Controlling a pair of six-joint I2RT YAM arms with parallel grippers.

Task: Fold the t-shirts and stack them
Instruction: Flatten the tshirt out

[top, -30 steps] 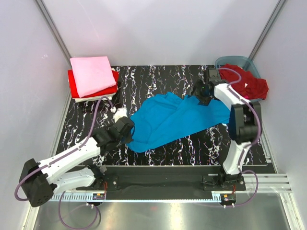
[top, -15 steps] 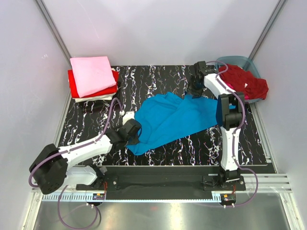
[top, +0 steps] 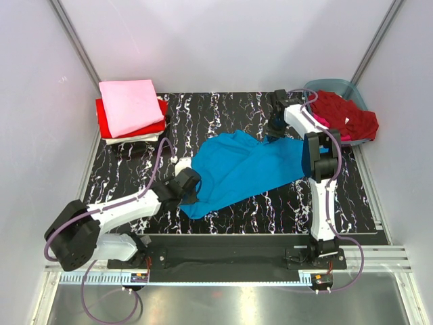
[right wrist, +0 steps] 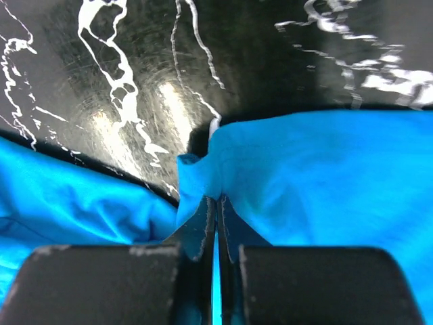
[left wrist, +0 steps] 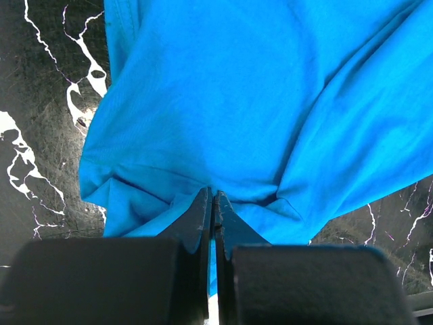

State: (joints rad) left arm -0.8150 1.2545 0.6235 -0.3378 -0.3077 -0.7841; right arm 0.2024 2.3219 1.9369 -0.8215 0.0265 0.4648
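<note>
A turquoise blue t-shirt [top: 243, 169] lies crumpled across the middle of the black marbled table [top: 223, 108]. My left gripper [top: 192, 188] is shut on its near-left edge; in the left wrist view the gripper [left wrist: 213, 196] pinches a fold of that blue cloth [left wrist: 257, 101]. At the shirt's far-right edge my right gripper [top: 271, 133] is shut on the cloth, seen pinched by the gripper [right wrist: 216, 200] in the right wrist view, with the blue shirt [right wrist: 325, 176] bunched around the tips. A folded stack sits far left: pale pink t-shirt [top: 130, 106] on a bright red one [top: 103, 118] and a white one [top: 135, 139].
A grey-blue translucent tub [top: 325, 87] stands at the far right corner, heaped with a dark red t-shirt [top: 342, 115] and a sliver of magenta cloth [top: 346, 137]. Pale walls close in the table on three sides. A rail [top: 223, 257] carries both arm bases along the near edge.
My right gripper moved down to the blue shirt's far edge and shut on it. The left gripper slid right along the near edge, still holding cloth.
</note>
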